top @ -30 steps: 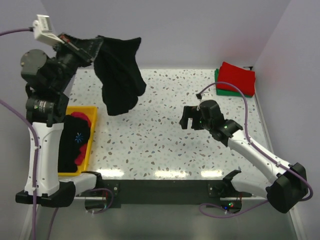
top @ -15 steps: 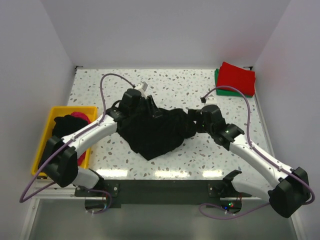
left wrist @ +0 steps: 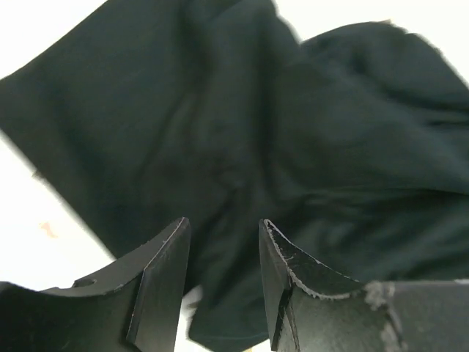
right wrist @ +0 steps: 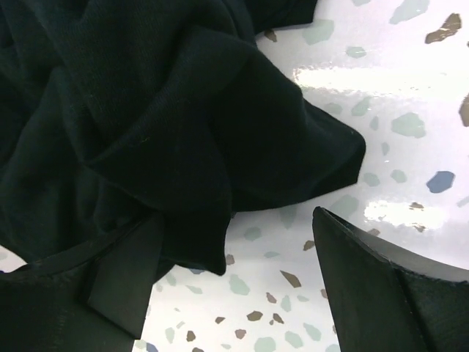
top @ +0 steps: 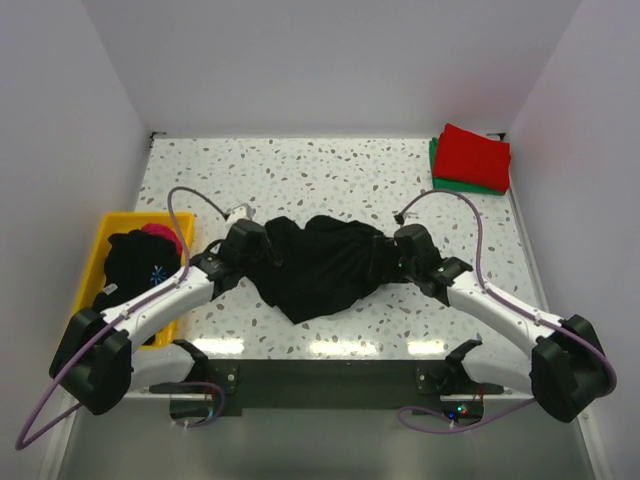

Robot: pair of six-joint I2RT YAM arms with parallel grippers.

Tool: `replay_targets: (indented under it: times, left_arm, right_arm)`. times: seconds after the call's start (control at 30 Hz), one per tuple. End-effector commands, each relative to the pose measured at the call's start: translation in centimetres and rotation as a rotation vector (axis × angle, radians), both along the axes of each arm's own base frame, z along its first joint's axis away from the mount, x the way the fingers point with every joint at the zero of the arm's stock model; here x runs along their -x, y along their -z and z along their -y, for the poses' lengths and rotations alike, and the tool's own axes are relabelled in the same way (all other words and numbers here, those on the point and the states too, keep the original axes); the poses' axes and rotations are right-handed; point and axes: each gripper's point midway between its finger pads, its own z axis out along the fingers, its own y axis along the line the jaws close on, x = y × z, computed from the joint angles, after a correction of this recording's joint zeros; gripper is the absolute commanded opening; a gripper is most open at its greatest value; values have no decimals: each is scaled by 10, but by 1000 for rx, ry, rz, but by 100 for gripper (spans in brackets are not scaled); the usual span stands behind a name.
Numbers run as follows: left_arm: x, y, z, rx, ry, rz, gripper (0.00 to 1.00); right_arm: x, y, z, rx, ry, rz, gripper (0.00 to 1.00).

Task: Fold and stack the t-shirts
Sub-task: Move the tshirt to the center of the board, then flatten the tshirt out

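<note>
- Black cloth t-shirt [top: 320, 268] lies crumpled at mid-frame on your speckled tabletop [top: 300, 170].
- Your left fingers [left wrist: 157, 286] stand apart over it.
- Your right fingers [right wrist: 374, 293] stand apart at its right edge.

Both my arms wear white shells dotted with small dark specks, joined by black joints. My left arm [top: 160, 295] ends in a bulky black base housing at seven o'clock of the overhead view, and my right arm [top: 495, 305] in one at five o'clock. A purple cable [top: 190, 200] loops from each wrist. My left hand [left wrist: 223, 227] has matte black wedge fingers, one scuffed grey. My right hand [right wrist: 227, 271] is black too.
</note>
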Motion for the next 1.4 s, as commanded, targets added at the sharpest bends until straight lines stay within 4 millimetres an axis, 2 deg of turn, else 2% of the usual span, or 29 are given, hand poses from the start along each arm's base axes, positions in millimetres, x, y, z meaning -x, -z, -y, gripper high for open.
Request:
replay_targets:
  times: [0.0, 0.17, 0.23, 0.4, 0.43, 0.47, 0.5, 0.53, 0.57, 0.6, 0.67, 0.7, 0.77, 0.8, 0.83, 0.87, 0.9, 0.93, 0.97, 1.0, 1.03, 1.07, 1.1, 1.13, 1.17, 1.23, 1.33, 1.37]
  left_arm:
    - [6, 9, -21, -13, -100, 5, 48]
    - [21, 35, -42, -44, -173, -34, 61]
    - [18, 39, -42, -28, -179, -29, 65]
    - [6, 53, -51, -47, -219, -43, 69]
    - [2, 55, -56, -53, -239, -42, 69]
    - [0, 61, -59, -69, -248, -54, 69]
    - [-3, 63, -62, -76, -262, -52, 68]
    - [-5, 69, -70, -101, -285, -65, 67]
    - [-7, 71, -72, -112, -294, -66, 65]
    - [-10, 72, -74, -117, -306, -64, 63]
    - [-17, 76, -75, -116, -311, -63, 48]
    - [-18, 77, -74, -119, -306, -66, 25]
    - [-23, 75, -72, -113, -306, -63, 8]
    - [-24, 73, -68, -105, -292, -63, 0]
    - [-26, 67, -67, -95, -291, -48, 0]
    - [-25, 64, -67, -95, -289, -49, 0]
    - [-23, 61, -68, -94, -287, -45, 0]
    - [-24, 50, -69, -82, -292, -17, 0]
    - [-19, 47, -72, -86, -295, -21, 0]
    - [-18, 42, -74, -90, -299, -8, 0]
    - [-19, 27, -75, -71, -302, 31, 0]
    - [-14, 23, -79, -80, -308, 28, 0]
    - [-13, 18, -82, -84, -316, 39, 0]
    - [-13, 4, -83, -68, -321, 74, 0]
    - [-9, 2, -87, -77, -324, 67, 0]
    - [-7, -11, -91, -63, -332, 93, 0]
    - [-6, -31, -89, -39, -313, 128, 0]
    - [-6, -36, -89, -36, -307, 136, 0]
  right_arm:
    - [4, -12, -19, -122, -18, 34, 84]
    - [17, -1, -22, -179, 11, 28, 84]
    - [20, 8, -22, -184, 25, 6, 84]
    - [10, 6, -30, -199, 27, 13, 75]
    - [7, 5, -30, -189, 31, 17, 64]
    - [7, 10, -30, -166, 30, -5, 58]
    - [0, 3, -32, -160, 28, 10, 51]
    - [-4, 1, -32, -141, 34, 16, 36]
    - [-7, 6, -24, -87, 61, 2, 28]
    - [-18, -6, -24, -80, 71, 26, 22]
    - [-31, -18, -17, -49, 88, 50, 10]
    - [-42, -20, -5, -46, 125, 49, 8]
    - [-57, -27, 8, -59, 144, 49, 4]
    - [-75, -33, 24, -65, 187, 53, 4]
    - [-82, -35, 35, -56, 211, 42, 4]
    - [-99, -51, 42, -64, 233, 67, 3]
    - [-111, -53, 60, -60, 278, 56, 2]
    - [-119, -48, 67, -49, 300, 36, 2]
    - [-136, -62, 74, -58, 321, 65, 2]
    - [-144, -65, 75, -54, 313, 65, 3]
    - [-152, -51, 76, -32, 319, 22, 3]
    - [-164, -65, 78, -31, 327, 32, 3]
    - [-171, -66, 78, -23, 326, 31, 4]
    - [-177, -59, 76, -17, 319, 12, 4]
    - [-186, -71, 76, -22, 321, 32, 4]
    - [-189, -73, 76, -10, 312, 24, 4]
    - [-188, -90, 74, -19, 296, 64, 4]
    - [-182, -102, 78, -15, 306, 91, 5]
